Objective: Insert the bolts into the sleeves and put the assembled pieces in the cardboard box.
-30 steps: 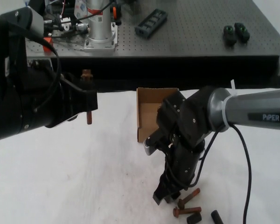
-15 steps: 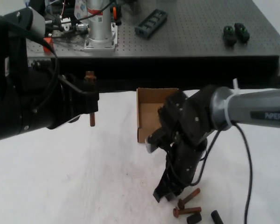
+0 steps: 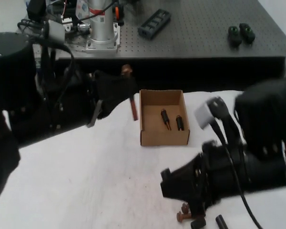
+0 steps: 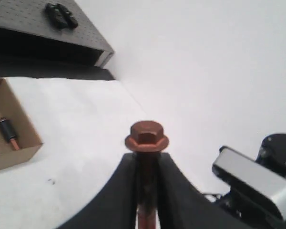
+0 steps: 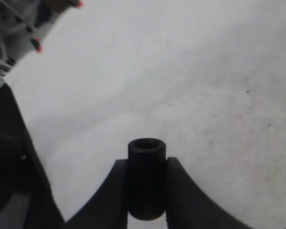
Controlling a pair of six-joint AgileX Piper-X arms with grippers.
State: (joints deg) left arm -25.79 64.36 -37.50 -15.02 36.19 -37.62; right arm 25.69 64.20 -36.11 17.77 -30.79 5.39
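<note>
My left gripper (image 4: 146,161) is shut on a copper bolt (image 4: 146,137), head pointing away from the wrist. In the high view that bolt (image 3: 132,104) hangs upright in the left gripper (image 3: 118,91) just left of the cardboard box (image 3: 165,138). Two assembled pieces (image 3: 166,118) lie inside the box; the left wrist view shows one piece (image 4: 7,132) in the box (image 4: 15,153). My right gripper (image 5: 147,166) is shut on a black sleeve (image 5: 147,183), bore facing outward. The right gripper (image 3: 168,184) is low over the white cloth, in front of the box.
Loose copper bolts (image 3: 184,213) and two black sleeves (image 3: 198,223) lie on the cloth near the front edge, beside the right arm. A perforated metal bench (image 3: 200,33) with a post, a black tray and small black parts stands behind the cloth.
The left arm carried the bolt rightward, up to the box. The right arm swung away from in front of the box and turned, uncovering the two pieces inside.
</note>
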